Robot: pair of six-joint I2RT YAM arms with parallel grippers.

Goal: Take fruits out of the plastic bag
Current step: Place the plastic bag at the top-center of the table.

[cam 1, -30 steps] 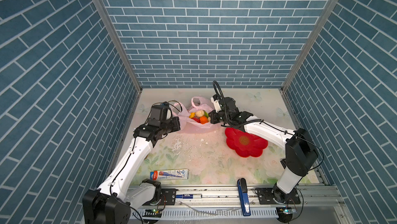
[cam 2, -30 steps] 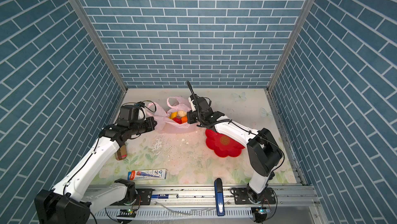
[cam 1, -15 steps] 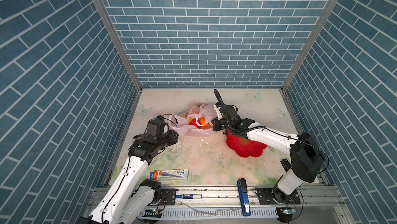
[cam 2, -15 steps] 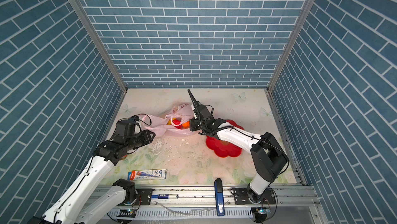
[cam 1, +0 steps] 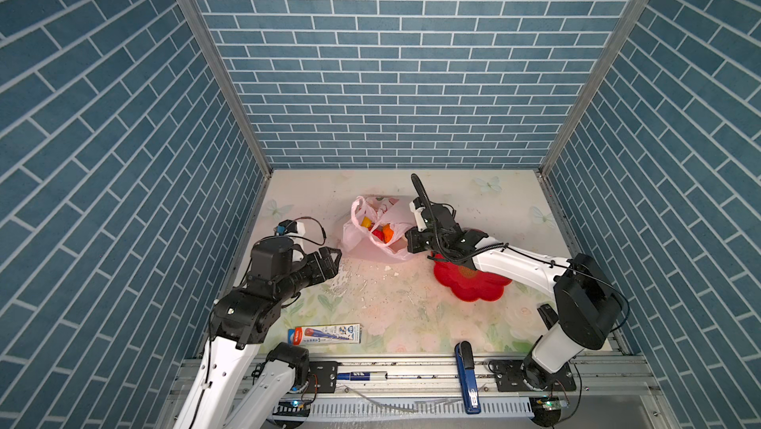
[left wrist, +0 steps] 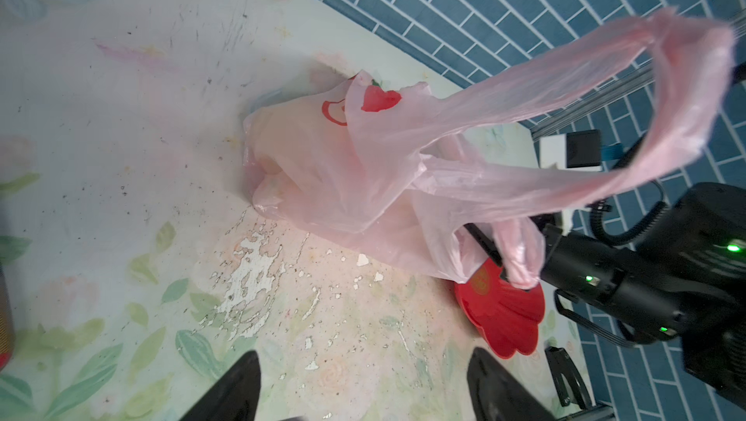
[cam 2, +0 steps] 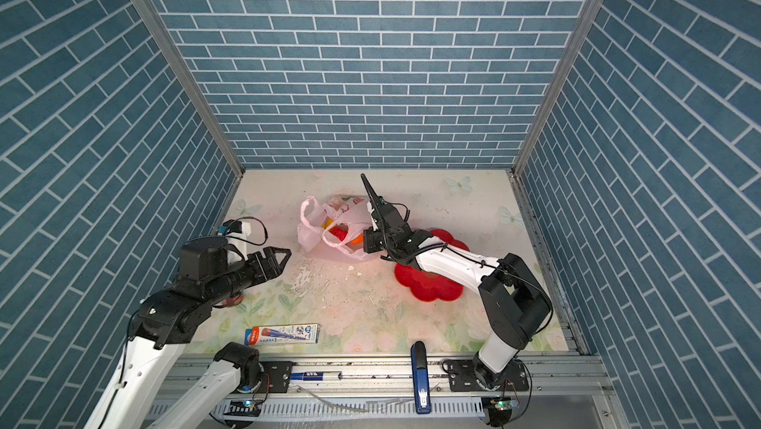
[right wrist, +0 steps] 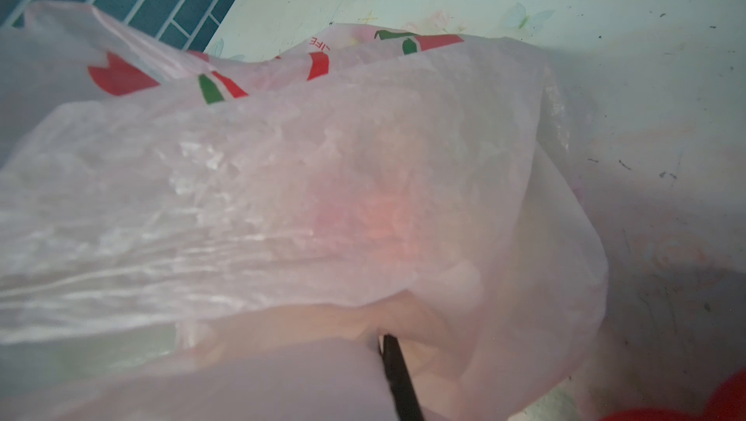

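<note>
The left gripper has let go of the bag and drawn back, fingers spread and empty. The right gripper still pinches a bag handle beside the plate. The fruits stay inside the bag, which has slumped on the table.
</note>
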